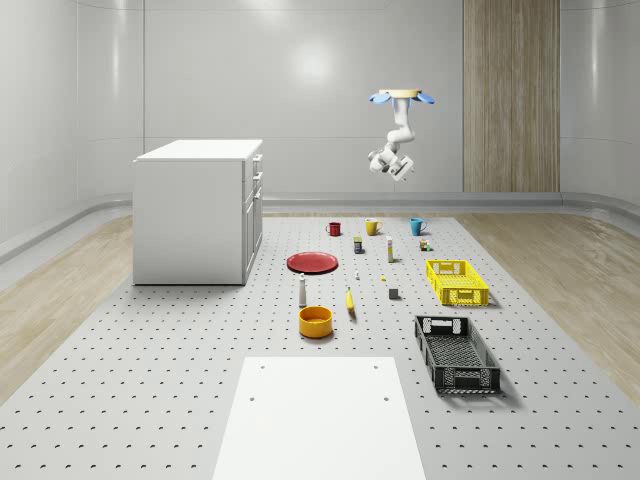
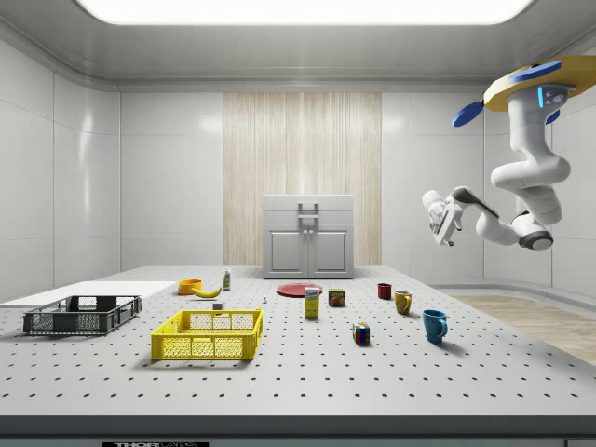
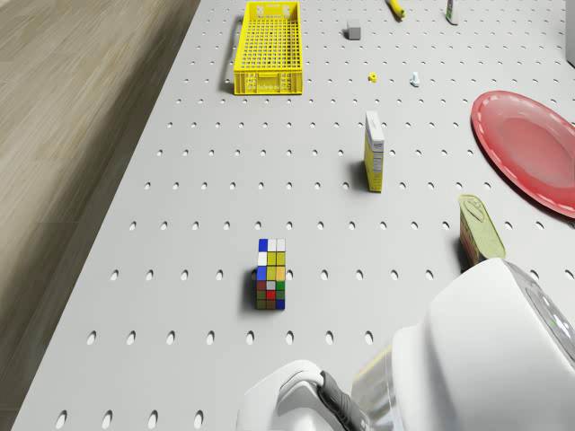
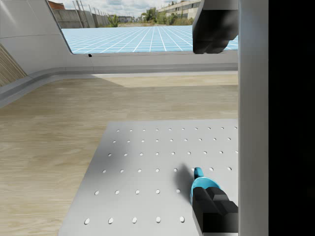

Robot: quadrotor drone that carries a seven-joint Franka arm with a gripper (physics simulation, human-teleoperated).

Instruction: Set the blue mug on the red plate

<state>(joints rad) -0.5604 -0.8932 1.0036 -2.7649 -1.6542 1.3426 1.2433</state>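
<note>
The blue mug stands upright on the pegboard table near its far edge, beside a yellow mug and a red mug. The red plate lies flat closer to the table's middle, with nothing on it. The drone hovers high over the table's far end. Its arm hangs down and my gripper is open in the air, well above the mugs. In the side view the gripper is high above the blue mug. In the wrist view one finger partly covers the blue mug.
A white cabinet stands at the whole-scene view's left. A yellow crate and a black crate sit at the right. A Rubik's cube, a box, a can, an orange bowl and a banana are scattered about.
</note>
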